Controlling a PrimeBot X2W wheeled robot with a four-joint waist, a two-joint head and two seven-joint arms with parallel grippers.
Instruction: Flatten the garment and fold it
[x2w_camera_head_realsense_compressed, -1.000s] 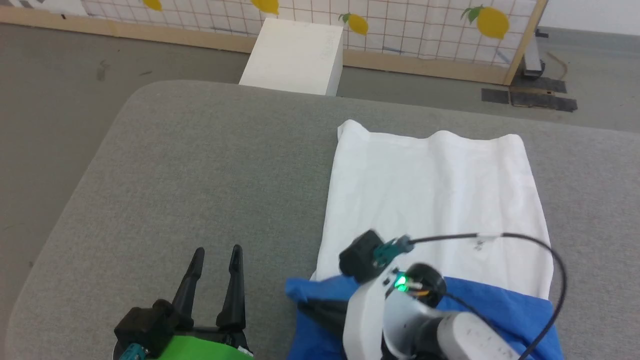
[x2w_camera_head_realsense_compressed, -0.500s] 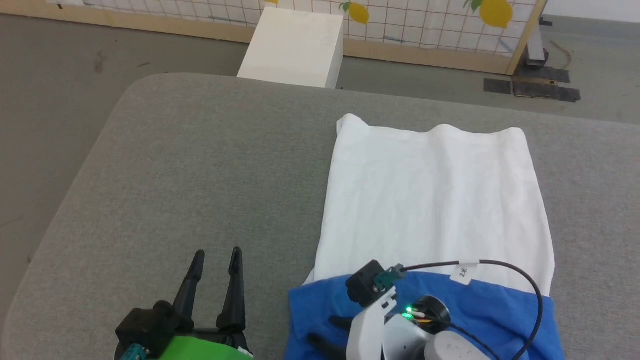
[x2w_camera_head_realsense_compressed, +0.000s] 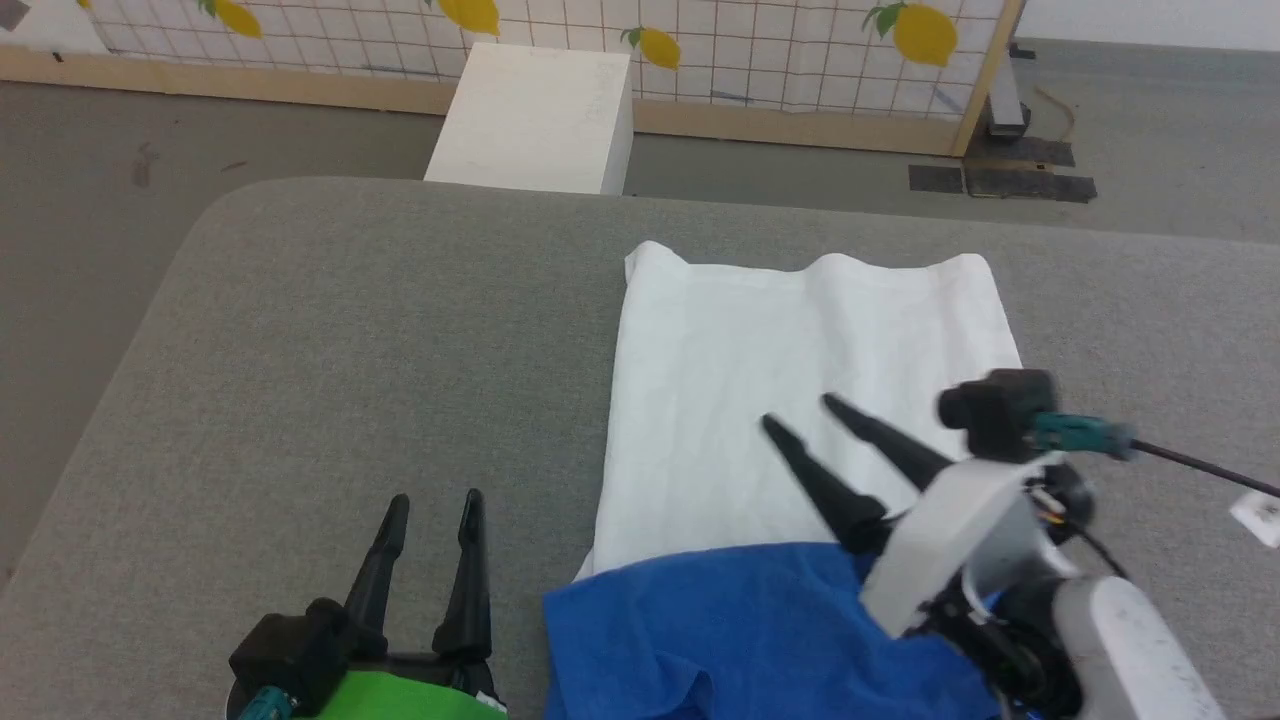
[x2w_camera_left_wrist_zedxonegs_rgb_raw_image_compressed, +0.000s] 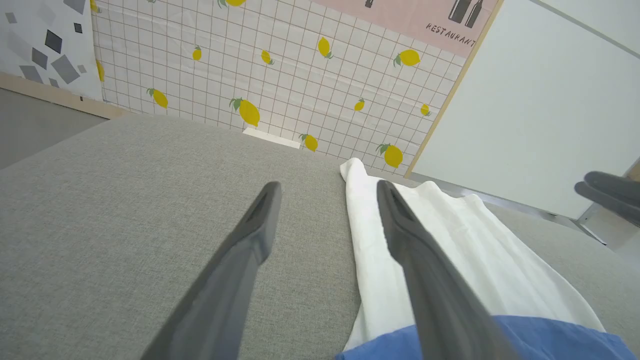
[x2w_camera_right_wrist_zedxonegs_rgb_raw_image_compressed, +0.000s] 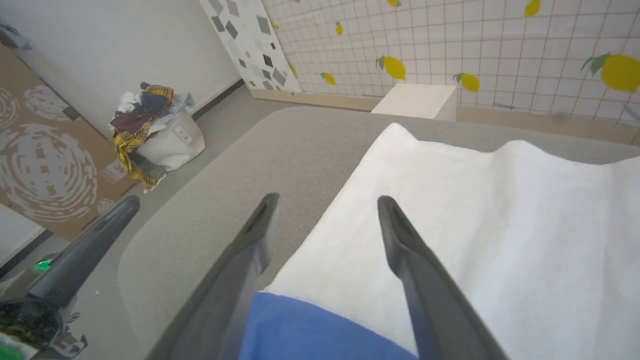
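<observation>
Evidently free for next fold, right gripper (x2w_camera_head_realsense_compressed: 798, 409) is hovering over garment (x2w_camera_head_realsense_compressed: 760, 330) w/ jaws wide & empty; left gripper (x2w_camera_head_realsense_compressed: 435, 498) likewise, at bench's (x2w_camera_head_realsense_compressed: 350, 330) near edge.

This is looking like a staged test lab: lemon backdrops (x2w_camera_head_realsense_compressed: 760, 60) are standing behind a padded table (x2w_camera_head_realsense_compressed: 350, 350), a clothes bin (x2w_camera_right_wrist_zedxonegs_rgb_raw_image_compressed: 167, 142) sitting nearby.

Head looks down; wrists skim low; all share garment (x2w_camera_head_realsense_compressed: 800, 350).
</observation>
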